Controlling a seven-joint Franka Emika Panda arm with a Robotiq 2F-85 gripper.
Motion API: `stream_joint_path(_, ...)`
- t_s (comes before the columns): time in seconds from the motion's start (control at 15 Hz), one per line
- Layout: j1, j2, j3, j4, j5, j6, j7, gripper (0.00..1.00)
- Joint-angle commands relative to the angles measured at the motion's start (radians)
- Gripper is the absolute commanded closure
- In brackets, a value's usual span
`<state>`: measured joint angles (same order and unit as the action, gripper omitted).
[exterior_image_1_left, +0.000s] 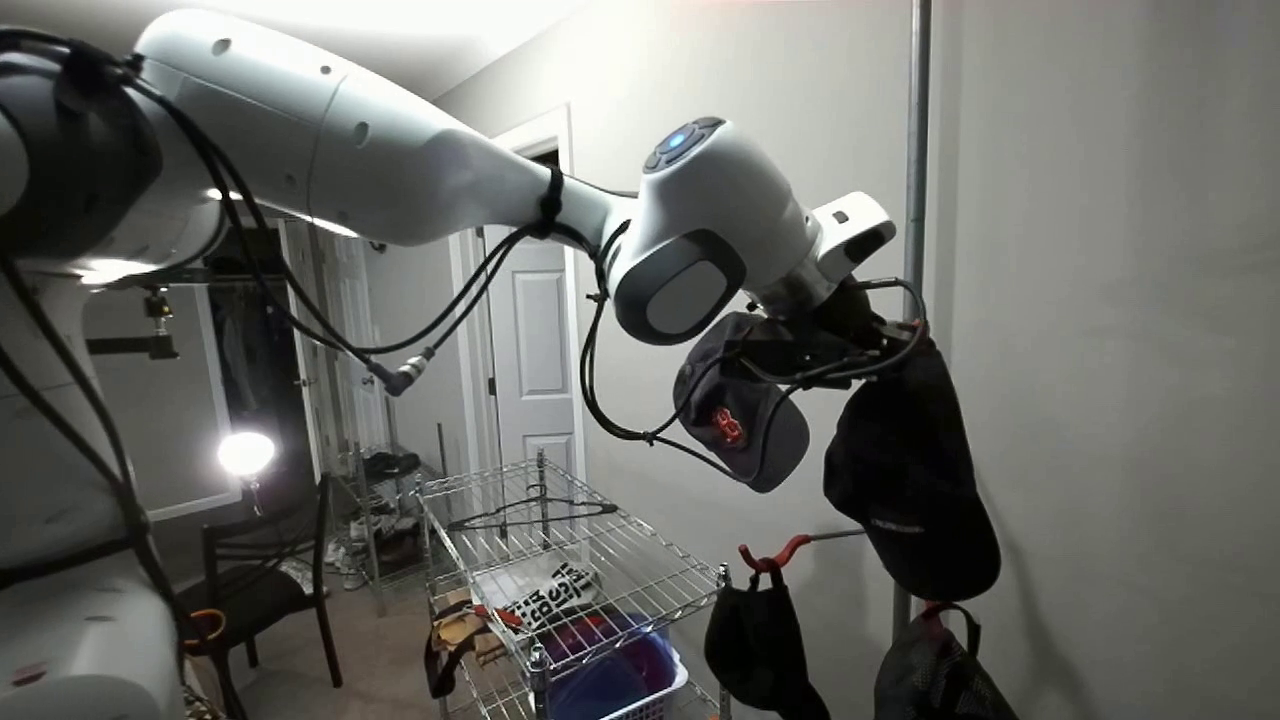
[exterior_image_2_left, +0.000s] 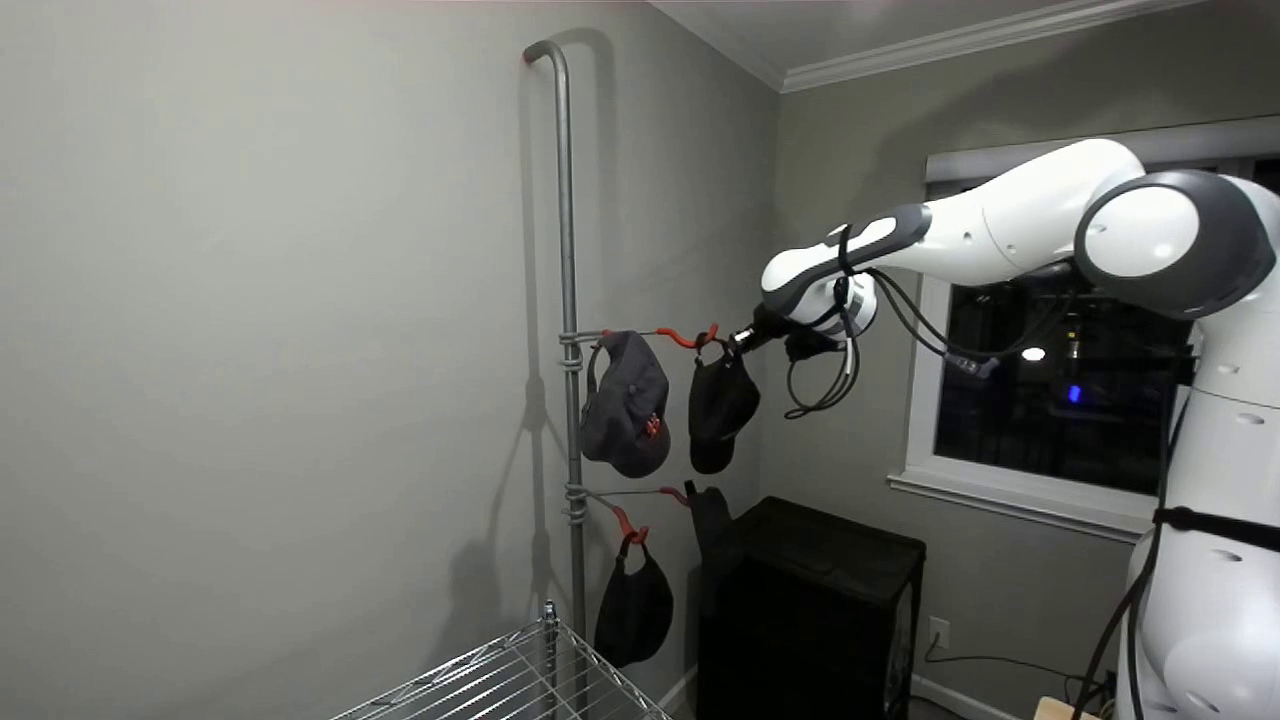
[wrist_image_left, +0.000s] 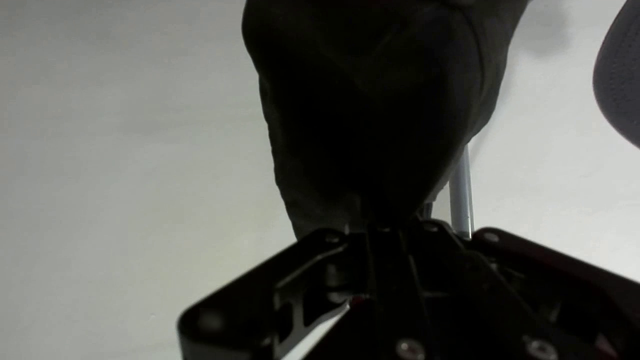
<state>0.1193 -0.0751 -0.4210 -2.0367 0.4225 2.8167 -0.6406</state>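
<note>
Black cap (exterior_image_2_left: 724, 405): one item, dark throughout, with a rounded crown, a curved bill and faint lettering near the bill, too small to read, in an exterior view. Pose — hanging, bill lowermost, strap end uppermost, as noted in both exterior views. In an exterior view the strap stands as an open loop at the end of a red-ended hook (exterior_image_2_left: 680, 340); whether the loop encircles that end cannot be determined. In the wrist view the body narrows toward the strap end — a curved, seam-like line discernible, most remaining surface detail lost in deep shadow.
</note>
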Motion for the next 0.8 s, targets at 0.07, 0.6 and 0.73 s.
stream_joint_path(0.07, -0.011, -0.112, 0.027, -0.084, -0.05, 0.07, 0.08, 0.96)
stream_joint_path(0.6, -0.068, -0.265, 0.104, -0.101, -0.163, 0.111, 0.196, 0.96)
stream_joint_path(0.73, -0.118, -0.298, 0.141, -0.105, -0.21, 0.092, 0.245, 0.96)
